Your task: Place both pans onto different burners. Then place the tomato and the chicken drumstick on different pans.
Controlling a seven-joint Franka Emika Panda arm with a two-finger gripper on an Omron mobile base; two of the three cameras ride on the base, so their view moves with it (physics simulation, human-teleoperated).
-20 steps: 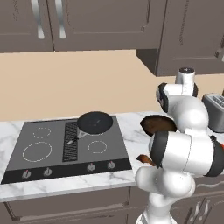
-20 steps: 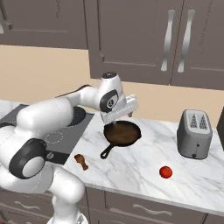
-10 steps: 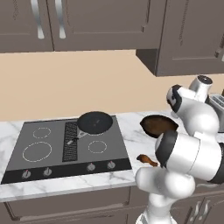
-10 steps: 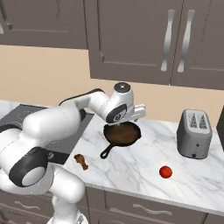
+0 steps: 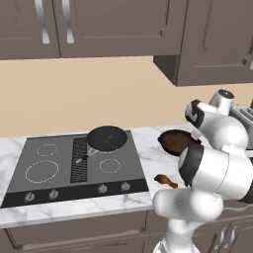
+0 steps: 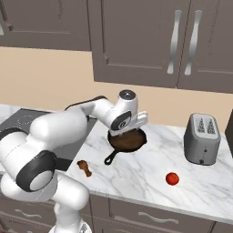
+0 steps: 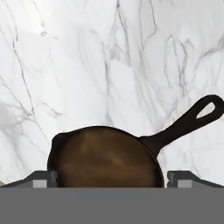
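Brown pan (image 7: 105, 157): lies directly below the open, empty hand (image 7: 109, 178); handle (image 7: 186, 120) is aimed toward 2 o'clock in hand view; marble surface (image 7: 109, 65) beneath.

Grey toaster (image 6: 202, 139) (on marble counter (image 6: 136, 177)).

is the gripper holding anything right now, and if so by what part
Nothing is held. The gripper is open above the brown pan, which sits on the marble counter with its handle untouched.
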